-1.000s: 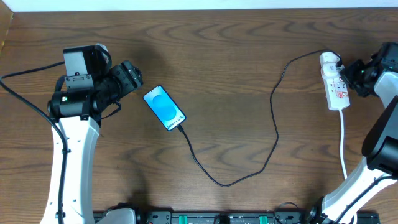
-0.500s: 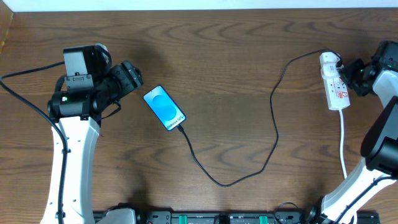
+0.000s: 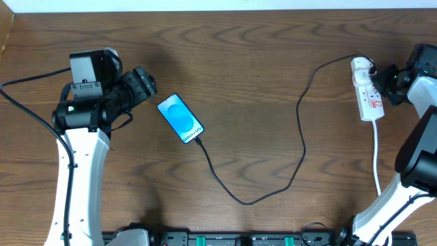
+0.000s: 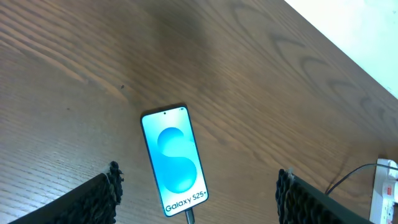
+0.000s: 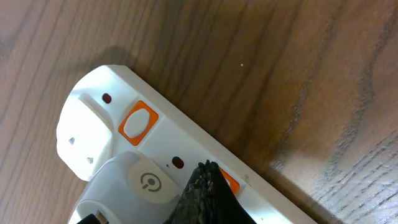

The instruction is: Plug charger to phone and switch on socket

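The phone (image 3: 180,119) lies face up left of centre, its blue screen lit with "Galaxy" text (image 4: 174,160). The charger (image 3: 302,140), a thin black cable, has its small tip (image 4: 188,216) in the phone's lower end. It loops across the table to the far end of the socket (image 3: 369,96), a white strip at the right. My left gripper (image 3: 151,87) hovers open just left of the phone, with both pads wide apart (image 4: 198,180). My right gripper (image 5: 208,171) is shut, its tip resting on the socket (image 5: 186,146) at an orange switch (image 5: 230,182).
A white plug body (image 5: 140,186) with a power symbol sits in the strip beside the fingertips. Another orange switch (image 5: 138,122) lies uncovered further along. The socket's white cord (image 3: 376,157) runs toward the front edge. The table's far edge (image 4: 348,37) is well behind the phone.
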### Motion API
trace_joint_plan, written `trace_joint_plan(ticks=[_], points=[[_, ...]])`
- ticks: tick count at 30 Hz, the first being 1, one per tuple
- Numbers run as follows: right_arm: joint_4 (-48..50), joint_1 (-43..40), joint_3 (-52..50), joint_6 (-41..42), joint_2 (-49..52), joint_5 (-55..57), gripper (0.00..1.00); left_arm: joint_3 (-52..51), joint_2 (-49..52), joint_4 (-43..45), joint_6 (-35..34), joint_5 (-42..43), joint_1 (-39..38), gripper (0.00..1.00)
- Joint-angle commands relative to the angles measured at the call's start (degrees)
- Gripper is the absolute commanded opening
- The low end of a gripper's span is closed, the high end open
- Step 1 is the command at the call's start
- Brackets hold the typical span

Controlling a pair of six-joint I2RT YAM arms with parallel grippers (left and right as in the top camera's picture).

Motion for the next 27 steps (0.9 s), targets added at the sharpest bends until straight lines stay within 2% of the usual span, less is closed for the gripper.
trace_joint_plan(ticks=[1,12,18,27], points=[[-1.86,8.87,-2.38,1.03,2.71,-21.84,0.01,0.20,-0.26,0.02,0.48,-0.61,0.24,0.80],[-0.92,7.85,-2.38,2.43,2.71,-20.26,0.01,0.20,-0.26,0.02,0.48,-0.61,0.24,0.80],[4.00,3.72,-2.38,2.93,2.71,-27.04,0.01,0.17,-0.26,0.04,0.48,-0.61,0.24,0.80],[2.60,3.19,-2.40,1.05,2.71,-29.57,0.01,0.17,-0.26,0.04,0.48,-0.61,0.24,0.80]])
